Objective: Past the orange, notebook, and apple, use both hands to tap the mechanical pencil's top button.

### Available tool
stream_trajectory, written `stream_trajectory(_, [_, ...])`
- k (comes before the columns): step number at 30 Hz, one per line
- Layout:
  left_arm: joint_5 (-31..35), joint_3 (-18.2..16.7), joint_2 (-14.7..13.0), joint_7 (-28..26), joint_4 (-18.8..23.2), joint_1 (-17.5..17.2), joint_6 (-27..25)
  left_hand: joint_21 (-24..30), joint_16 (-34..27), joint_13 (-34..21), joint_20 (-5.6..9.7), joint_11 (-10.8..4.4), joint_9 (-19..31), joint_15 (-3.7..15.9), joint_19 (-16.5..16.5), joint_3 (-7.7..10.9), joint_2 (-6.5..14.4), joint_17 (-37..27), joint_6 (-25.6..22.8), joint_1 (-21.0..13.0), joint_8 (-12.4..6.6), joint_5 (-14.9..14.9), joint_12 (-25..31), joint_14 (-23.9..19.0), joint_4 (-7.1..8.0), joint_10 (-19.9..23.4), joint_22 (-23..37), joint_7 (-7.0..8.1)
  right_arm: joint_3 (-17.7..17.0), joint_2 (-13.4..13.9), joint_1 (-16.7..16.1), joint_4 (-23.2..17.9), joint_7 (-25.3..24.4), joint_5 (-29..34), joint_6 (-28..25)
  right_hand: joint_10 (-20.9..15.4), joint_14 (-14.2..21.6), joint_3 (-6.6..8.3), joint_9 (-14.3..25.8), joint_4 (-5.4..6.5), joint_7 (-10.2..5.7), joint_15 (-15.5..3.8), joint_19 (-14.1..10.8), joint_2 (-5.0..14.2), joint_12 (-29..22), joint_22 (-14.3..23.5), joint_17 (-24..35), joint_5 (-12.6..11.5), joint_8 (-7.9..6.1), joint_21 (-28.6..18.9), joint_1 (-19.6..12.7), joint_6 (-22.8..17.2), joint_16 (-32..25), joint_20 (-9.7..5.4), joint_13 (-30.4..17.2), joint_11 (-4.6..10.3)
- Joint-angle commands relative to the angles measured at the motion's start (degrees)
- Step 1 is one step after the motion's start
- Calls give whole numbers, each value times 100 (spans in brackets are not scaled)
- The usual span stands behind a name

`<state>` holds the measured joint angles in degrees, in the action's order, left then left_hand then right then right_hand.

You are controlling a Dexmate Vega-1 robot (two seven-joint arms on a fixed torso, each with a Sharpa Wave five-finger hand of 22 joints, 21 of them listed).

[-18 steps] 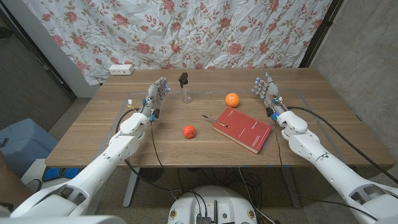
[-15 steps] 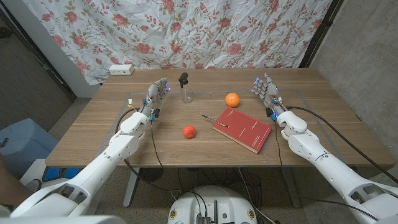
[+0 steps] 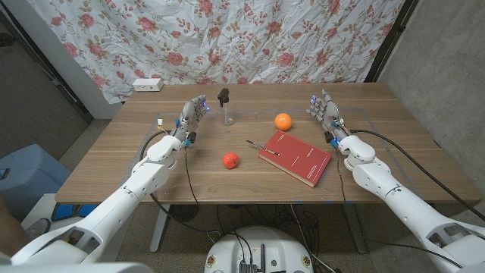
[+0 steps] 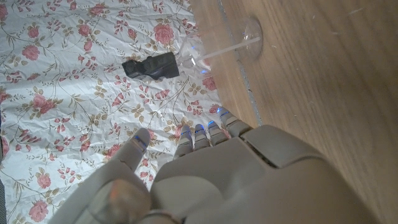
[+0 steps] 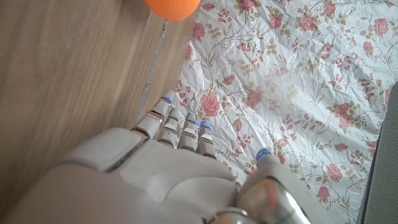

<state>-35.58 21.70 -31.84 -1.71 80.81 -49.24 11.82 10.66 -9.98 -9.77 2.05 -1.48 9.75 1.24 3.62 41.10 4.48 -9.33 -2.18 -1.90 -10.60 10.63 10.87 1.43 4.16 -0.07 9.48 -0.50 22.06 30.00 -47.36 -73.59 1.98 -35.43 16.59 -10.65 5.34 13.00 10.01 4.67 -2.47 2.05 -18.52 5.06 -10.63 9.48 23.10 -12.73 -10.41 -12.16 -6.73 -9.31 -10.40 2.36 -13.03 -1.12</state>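
The mechanical pencil (image 3: 263, 147) lies across the near-left corner of the red notebook (image 3: 295, 158), its tip pointing left over the table. An orange (image 3: 283, 120) sits behind the notebook, and its edge shows in the right wrist view (image 5: 171, 7). A red apple (image 3: 230, 160) lies left of the notebook. My left hand (image 3: 192, 115) is raised at the left of the table, fingers apart, holding nothing, as the left wrist view (image 4: 205, 180) confirms. My right hand (image 3: 324, 109) is up at the right, fingers spread and empty, also in its wrist view (image 5: 168, 168).
A clear spray bottle (image 3: 225, 108) with a black head stands at the back middle, close to my left hand; it also shows in the left wrist view (image 4: 205, 53). A white power strip (image 3: 148, 84) lies at the back left corner. A floral cloth hangs behind the table (image 3: 121, 163).
My left hand has barely moved. The right hand and the objects have not moved.
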Motion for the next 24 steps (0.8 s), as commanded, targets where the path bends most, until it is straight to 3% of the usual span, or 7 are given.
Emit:
stream_trajectory(1, [149, -14, -325, -385, 785, -279, -493, 27, -20, -23, 183, -41, 12, 67, 85, 1, 246, -4, -118, -86, -41, 4, 64, -20, -103, 94, 18, 15, -52, 113, -6, 2, 92, -11, 14, -38, 45, 48, 21, -9, -2, -37, -30, 16, -27, 17, -2, -28, -29, 30, -66, -67, -38, -12, 0, 5])
stream_trajectory(7, [265, 2, -413, -368, 914, -378, -408, 35, -26, -22, 202, -125, 12, 174, 135, -10, 230, -3, -264, -163, -55, -5, 80, -104, -273, 220, 17, 49, -102, 98, -12, 74, 181, -106, 74, -37, 46, 61, 21, -20, -3, -44, -30, 26, -30, 17, -27, -31, -31, 41, -74, -70, -42, -20, 14, 8])
stream_trajectory(24, [383, -121, -779, -721, 1821, -863, -766, 38, -26, -22, 229, -182, 9, 239, 189, -27, 224, -3, -396, -245, -49, -16, 94, -186, -466, 370, 16, 108, -166, 115, -87, 93, 220, -188, 130, -37, 44, 89, 21, -43, -12, -42, -37, 45, -38, 17, -88, -37, -36, 62, -84, -84, -49, -27, 45, 7])
